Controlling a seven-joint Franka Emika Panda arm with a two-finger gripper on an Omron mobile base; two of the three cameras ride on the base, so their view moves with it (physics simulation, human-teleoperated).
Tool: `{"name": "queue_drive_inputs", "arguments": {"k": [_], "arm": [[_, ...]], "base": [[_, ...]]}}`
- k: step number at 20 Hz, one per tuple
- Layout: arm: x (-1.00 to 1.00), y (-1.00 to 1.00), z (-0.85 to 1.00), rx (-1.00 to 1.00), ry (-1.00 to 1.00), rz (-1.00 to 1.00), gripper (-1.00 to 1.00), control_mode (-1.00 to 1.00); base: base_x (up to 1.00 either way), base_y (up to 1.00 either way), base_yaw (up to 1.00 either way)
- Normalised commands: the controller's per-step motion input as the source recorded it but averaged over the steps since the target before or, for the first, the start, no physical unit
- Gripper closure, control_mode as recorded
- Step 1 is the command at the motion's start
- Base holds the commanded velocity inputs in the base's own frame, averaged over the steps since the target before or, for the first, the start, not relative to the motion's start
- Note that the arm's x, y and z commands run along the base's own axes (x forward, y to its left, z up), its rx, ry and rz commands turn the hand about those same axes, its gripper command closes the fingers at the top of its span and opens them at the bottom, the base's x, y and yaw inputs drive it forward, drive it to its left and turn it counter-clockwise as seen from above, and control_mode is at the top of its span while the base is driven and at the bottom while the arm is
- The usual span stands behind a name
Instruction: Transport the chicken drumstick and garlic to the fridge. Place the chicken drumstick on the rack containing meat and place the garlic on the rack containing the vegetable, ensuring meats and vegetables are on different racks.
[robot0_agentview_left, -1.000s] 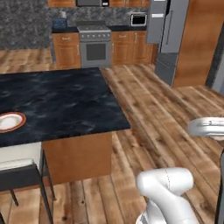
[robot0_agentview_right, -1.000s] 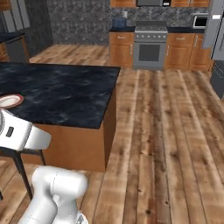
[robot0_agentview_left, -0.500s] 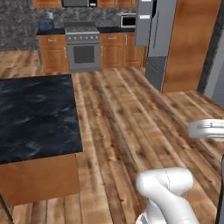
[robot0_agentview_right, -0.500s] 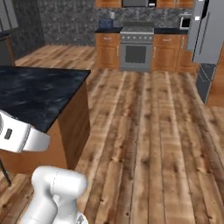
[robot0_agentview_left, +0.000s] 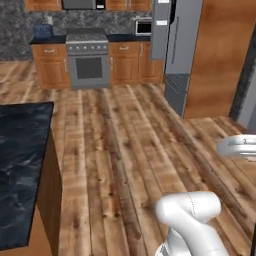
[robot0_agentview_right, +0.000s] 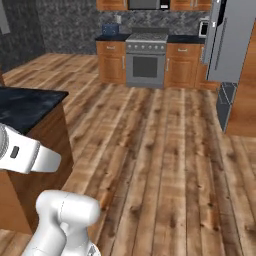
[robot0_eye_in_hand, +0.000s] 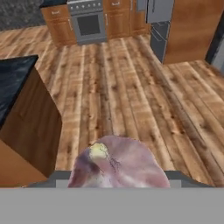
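An off-white, pink-tinged garlic (robot0_eye_in_hand: 118, 162) fills the bottom middle of the hand view, and my gripper (robot0_eye_in_hand: 116, 180) is shut on it, with only the dark finger edges showing at either side. The tall grey fridge (robot0_agentview_left: 175, 45) stands at the far right of the room, across the wooden floor; it also appears as the fridge (robot0_agentview_right: 230, 40) in the right base view and the fridge (robot0_eye_in_hand: 159, 8) at the top of the hand view. Its doors look ajar. The chicken drumstick is out of view.
A dark-topped island counter (robot0_agentview_left: 20, 165) with wooden sides lies to my left, seen too as the island (robot0_agentview_right: 25, 107). A steel oven (robot0_agentview_left: 89, 67) sits among wooden cabinets on the back wall. A tall wooden panel (robot0_agentview_left: 220, 55) flanks the fridge. Wooden floor (robot0_agentview_right: 165, 150) stretches ahead.
The whole scene has shifted: the base has moved, so the island slid off to the left and the oven and fridge appear larger and more central. The garlic stays gripped.
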Motion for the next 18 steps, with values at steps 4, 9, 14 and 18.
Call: {"name": "queue_drive_inputs", "arguments": {"k": [4, 9, 14, 18], "arm": [[0.0, 0.0, 0.0, 0.0, 0.0, 0.0, 1.0, 1.0], [0.0, 0.0, 0.0, 0.0, 0.0, 0.0, 1.0, 1.0], [0.0, 0.0, 0.0, 0.0, 0.0, 0.0, 1.0, 1.0], [0.0, 0.0, 0.0, 0.0, 0.0, 0.0, 1.0, 1.0]], "base": [[1.0, -0.16, 0.0], [1.0, 0.0, 0.0], [1.0, -0.16, 0.0], [1.0, -0.19, 0.0]]}}
